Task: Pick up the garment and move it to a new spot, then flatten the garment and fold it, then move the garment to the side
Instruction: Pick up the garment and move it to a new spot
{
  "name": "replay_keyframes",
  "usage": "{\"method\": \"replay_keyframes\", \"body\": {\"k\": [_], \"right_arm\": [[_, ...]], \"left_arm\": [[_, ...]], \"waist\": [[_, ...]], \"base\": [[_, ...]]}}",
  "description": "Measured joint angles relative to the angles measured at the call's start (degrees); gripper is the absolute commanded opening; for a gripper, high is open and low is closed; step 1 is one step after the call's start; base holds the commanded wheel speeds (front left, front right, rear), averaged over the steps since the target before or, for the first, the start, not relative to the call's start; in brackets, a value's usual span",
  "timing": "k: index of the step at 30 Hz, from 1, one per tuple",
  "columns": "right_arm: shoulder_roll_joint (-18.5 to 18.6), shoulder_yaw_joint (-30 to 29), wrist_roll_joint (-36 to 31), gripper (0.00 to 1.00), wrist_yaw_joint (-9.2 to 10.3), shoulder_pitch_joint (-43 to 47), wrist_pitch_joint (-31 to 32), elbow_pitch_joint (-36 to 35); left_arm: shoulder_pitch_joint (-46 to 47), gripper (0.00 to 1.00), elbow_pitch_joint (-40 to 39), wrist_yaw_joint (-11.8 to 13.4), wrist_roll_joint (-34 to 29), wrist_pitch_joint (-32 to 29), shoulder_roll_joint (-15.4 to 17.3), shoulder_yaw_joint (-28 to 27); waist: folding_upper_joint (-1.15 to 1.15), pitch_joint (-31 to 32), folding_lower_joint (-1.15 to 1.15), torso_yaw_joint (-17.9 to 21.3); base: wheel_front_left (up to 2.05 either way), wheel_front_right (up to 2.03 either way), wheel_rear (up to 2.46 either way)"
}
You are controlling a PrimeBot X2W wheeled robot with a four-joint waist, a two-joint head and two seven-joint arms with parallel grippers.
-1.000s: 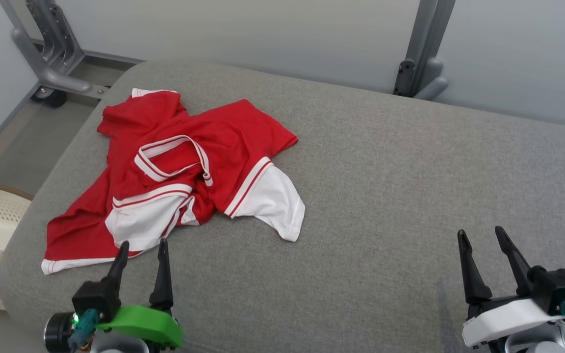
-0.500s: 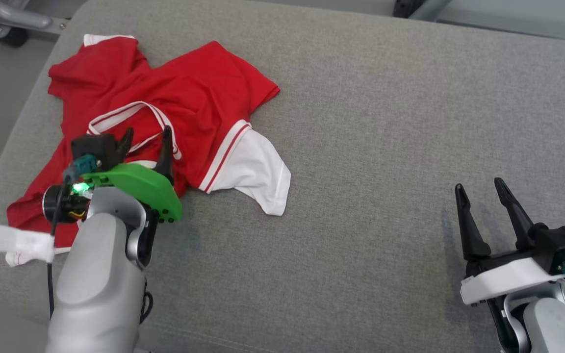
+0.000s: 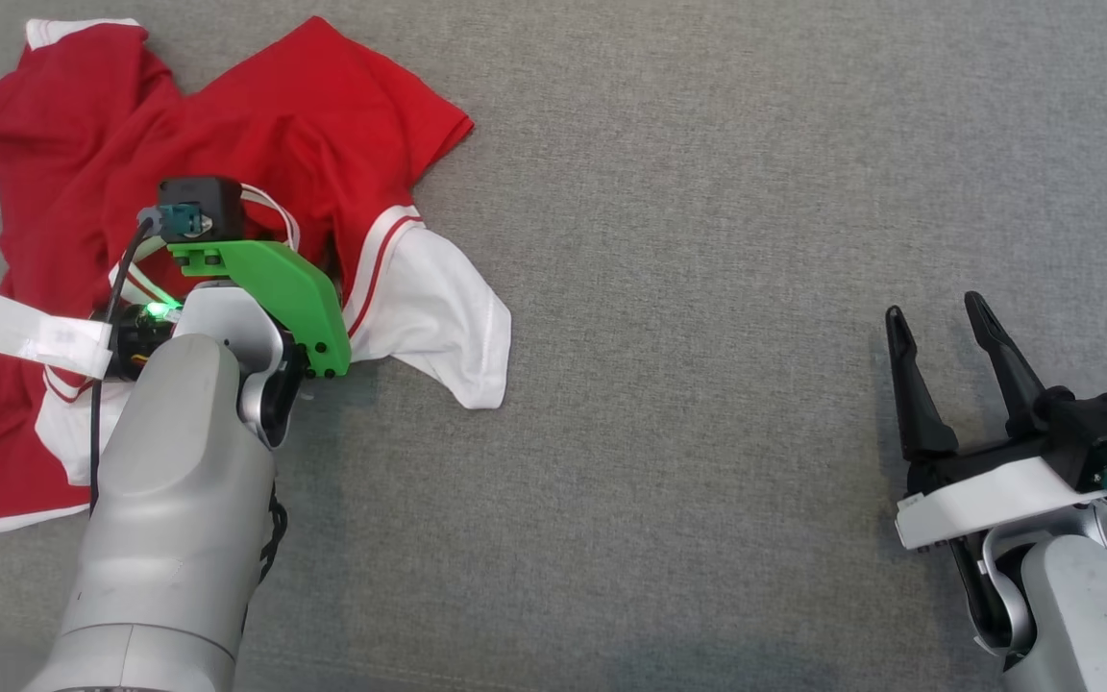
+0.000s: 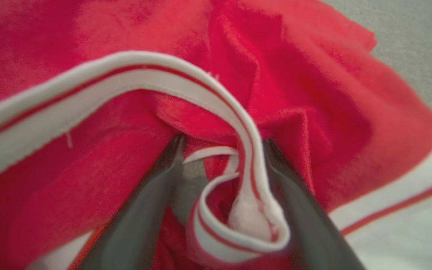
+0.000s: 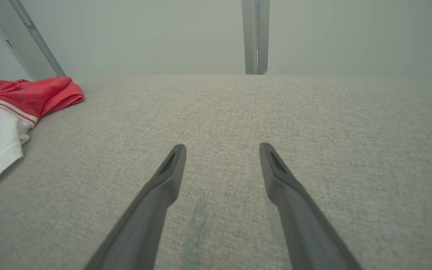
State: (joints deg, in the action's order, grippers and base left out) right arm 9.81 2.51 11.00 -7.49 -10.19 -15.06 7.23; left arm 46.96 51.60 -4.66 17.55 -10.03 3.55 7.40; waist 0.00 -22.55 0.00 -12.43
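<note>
- Since 1 second ago the left gripper (image 4: 223, 139) has travelled from the near edge of the garment (image 3: 323, 96) to a spot over its middle. The head camera has also tipped downward, so the garment sits higher in that view.
- Left jaws stand wide apart. The 2 dark fingers (image 4: 152, 195) press into the red cloth, with a loop of the white, red-striped collar band (image 4: 144, 75) lying between them, not pinched.
- Crumpled, the garment lies on the left part of the grey cushion (image 3: 707, 288), with a white sleeve (image 3: 429, 317) spread toward the cushion's middle.
- In the head view, the pale left forearm (image 3: 169, 461) covers part of the garment's near side.
- Right gripper (image 3: 931, 306) has moved lower, still at the lower right and well apart from the garment. Its jaws are open and hold nothing, with the fingers over bare cushion.
- Seen from the right wrist, the garment lies at the far left edge.
</note>
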Motion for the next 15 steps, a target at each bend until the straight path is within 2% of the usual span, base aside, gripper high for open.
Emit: {"method": "replay_keyframes", "body": {"k": [1,2,5,9,15], "right_arm": [[0.0,0.0,0.0,1.0,0.0,-0.1,0.0,0.1],[-0.1,0.0,0.0,1.0,0.0,-0.2,0.0,0.2],[-0.5,0.0,0.2,1.0,0.0,-0.3,0.0,0.7],[-1.2,-0.4,0.4,1.0,0.0,0.6,0.0,1.2],[-2.5,-0.8,1.0,1.0,0.0,3.8,0.0,2.1]], "left_arm": [[0.4,0.32,0.9,0.0,-0.4,-0.1,0.2,0.4],[0.7,0.0,1.7,-0.1,-0.5,0.0,0.3,0.7],[1.4,0.0,2.9,-0.9,-0.6,1.4,0.7,1.9],[1.8,0.0,2.0,-1.4,-0.3,6.6,0.5,2.0],[2.0,0.0,-3.0,-1.8,0.6,12.2,0.4,2.2]], "waist": [[0.0,-0.2,0.0,0.3],[0.0,-0.3,0.0,0.6],[0.0,-0.4,0.0,1.4],[0.0,0.8,0.0,1.7],[0.0,4.6,0.0,1.1]], "base": [[0.0,0.0,0.0],[0.0,0.0,0.0],[0.0,0.0,0.0],[0.0,0.0,0.0],[0.0,0.0,0.0]]}}
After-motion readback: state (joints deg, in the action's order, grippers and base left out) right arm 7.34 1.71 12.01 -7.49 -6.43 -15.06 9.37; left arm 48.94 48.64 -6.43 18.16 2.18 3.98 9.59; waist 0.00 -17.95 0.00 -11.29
